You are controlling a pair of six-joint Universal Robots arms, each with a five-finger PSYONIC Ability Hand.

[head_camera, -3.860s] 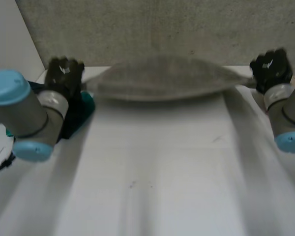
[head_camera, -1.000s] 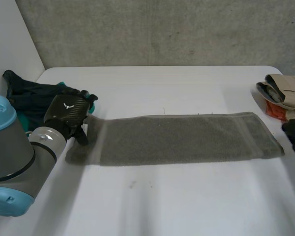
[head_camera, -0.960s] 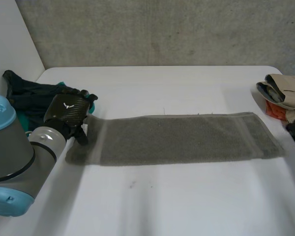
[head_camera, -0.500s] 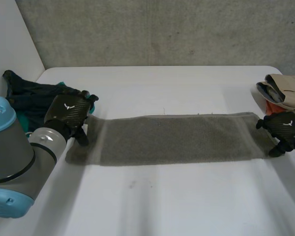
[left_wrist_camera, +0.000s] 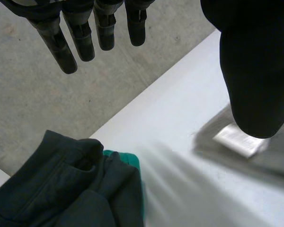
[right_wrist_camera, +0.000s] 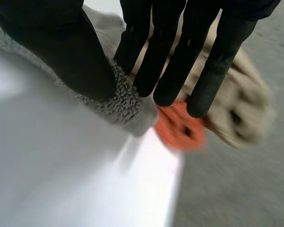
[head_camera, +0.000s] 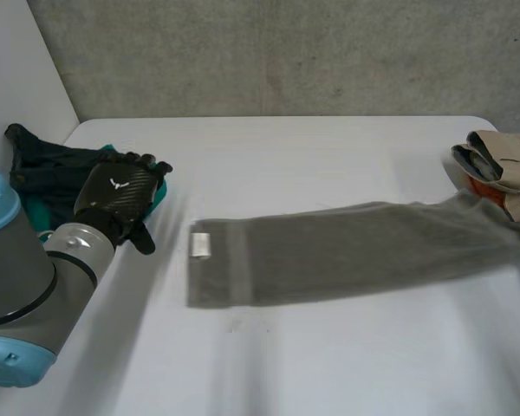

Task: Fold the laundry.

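While pinched, towel corner [right_wrist_camera: 128, 106] in right hand [right_wrist_camera: 61, 52].

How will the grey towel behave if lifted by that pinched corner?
Probably floppy: the grey towel lies limp and flat away from the right hand's pinch. Its looped pile at the fingers should resist slipping. Likely light, being thin.

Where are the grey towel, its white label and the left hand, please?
grey towel [head_camera: 347, 250]: head view, its middle.
white label [head_camera: 200, 244]: head view, its centre.
left hand [head_camera: 117, 198]: head view, its back.
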